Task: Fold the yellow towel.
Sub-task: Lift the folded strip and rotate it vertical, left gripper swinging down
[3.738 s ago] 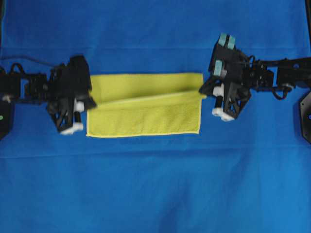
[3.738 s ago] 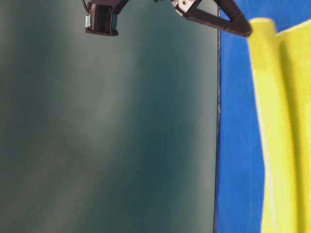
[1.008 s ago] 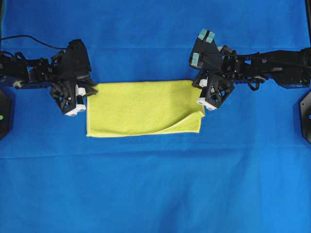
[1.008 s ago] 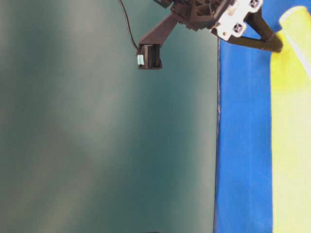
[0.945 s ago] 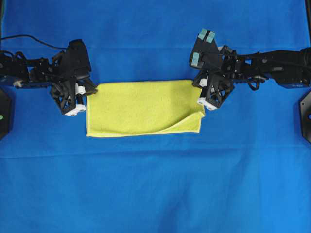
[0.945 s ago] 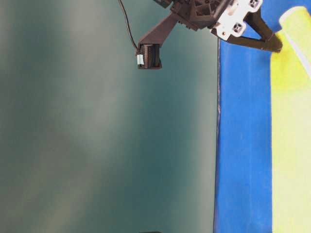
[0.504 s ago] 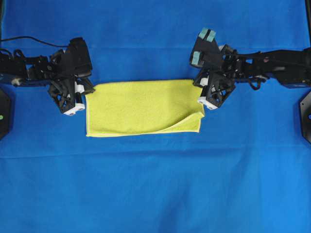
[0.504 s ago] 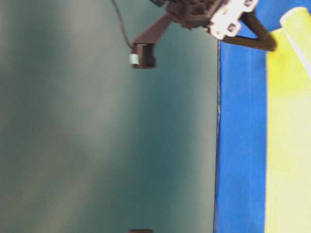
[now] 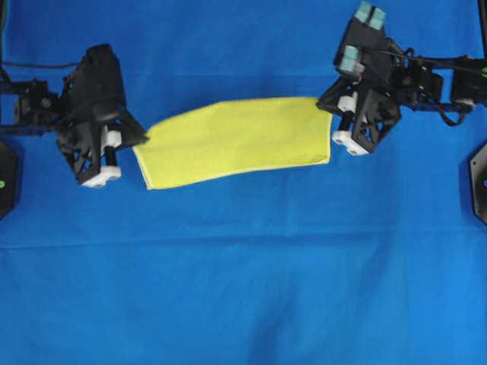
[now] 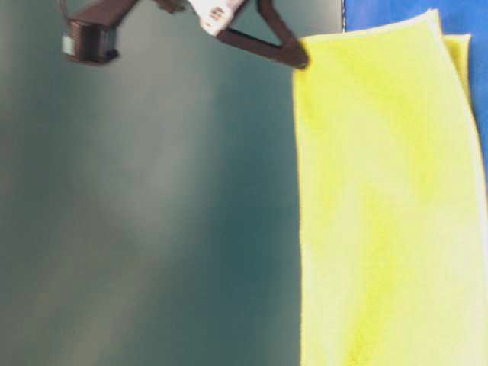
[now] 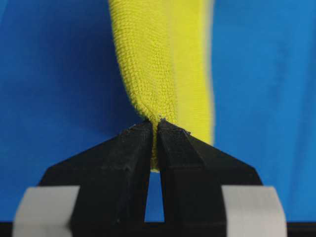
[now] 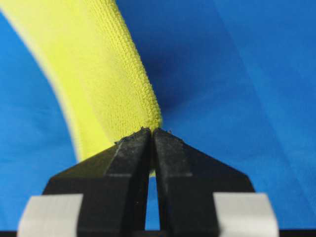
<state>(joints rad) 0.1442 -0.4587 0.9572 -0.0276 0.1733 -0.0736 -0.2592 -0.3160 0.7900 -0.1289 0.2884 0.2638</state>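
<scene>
The yellow towel point(image 9: 237, 141), folded in half into a long band, hangs lifted between both grippers, its right end farther back than its left. My left gripper point(image 9: 143, 138) is shut on its left end; the left wrist view shows the jaws pinching the doubled edge point(image 11: 157, 126). My right gripper point(image 9: 327, 103) is shut on the right end; the right wrist view shows the cloth point(image 12: 113, 84) nipped at the tips point(image 12: 151, 132). In the table-level view the towel point(image 10: 381, 206) hangs broad below a gripper finger point(image 10: 267, 44).
The large blue sheet point(image 9: 243, 274) covers the whole table under the towel. Black arm mounts sit at the far left edge point(image 9: 4, 179) and the far right edge point(image 9: 479, 179).
Both grippers have lifted the folded towel off the sheet and pulled it taut. The loose lower-right flap has closed. The right end has risen and moved back; the left end has too.
</scene>
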